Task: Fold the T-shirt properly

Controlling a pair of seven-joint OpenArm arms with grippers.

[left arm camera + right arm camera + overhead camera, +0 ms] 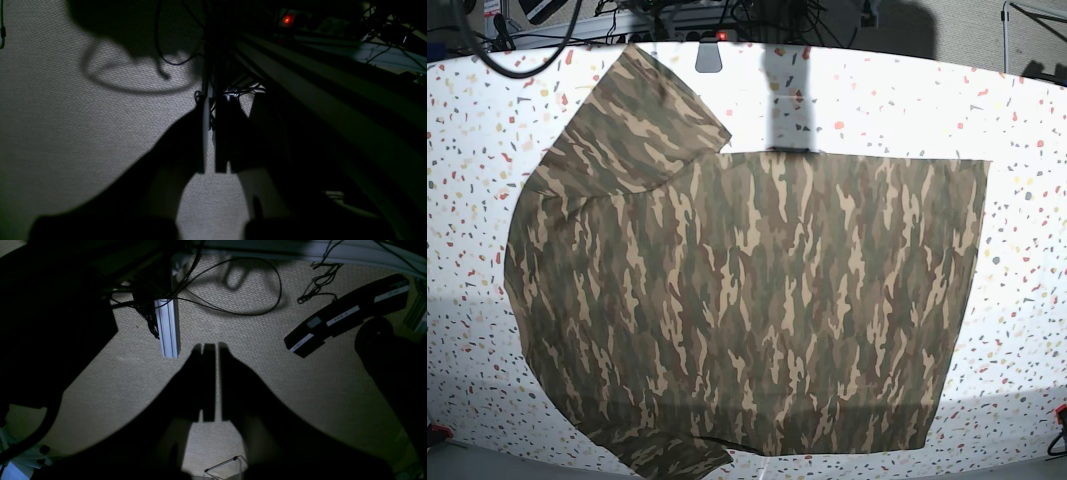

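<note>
- Camouflage T-shirt (747, 310) spread flat and unfolded across the speckled white tabletop (1027, 140), seen from the base view.
- Collar end toward the left, straight hem toward the right; one sleeve angled to the far left, the other sleeve at the near left, partly cut off by the picture's edge.
- Neither arm visible above the tabletop in the base view.
- Left hand (211, 171) hanging low over woven grey carpet (66, 133), fingers pressed nearly together, only a thin slit between them, holding nothing.
- Right hand (212, 420) likewise over the carpet, fingers almost touching, empty; loose black cables (253, 290) and a black power strip (347, 315) on the floor beyond it.
- Folding apparently not yet begun; first grasp still ahead.
- Likely risks: both hands starting below the tabletop, so catching the edge or nearby cables on the way up seems possible.
- Near sleeve close to the tabletop's edge, so a tug could perhaps drag cloth over it.
- Pinching only one layer, or uneven lifts, could skew the fold and bunch the fabric.
</note>
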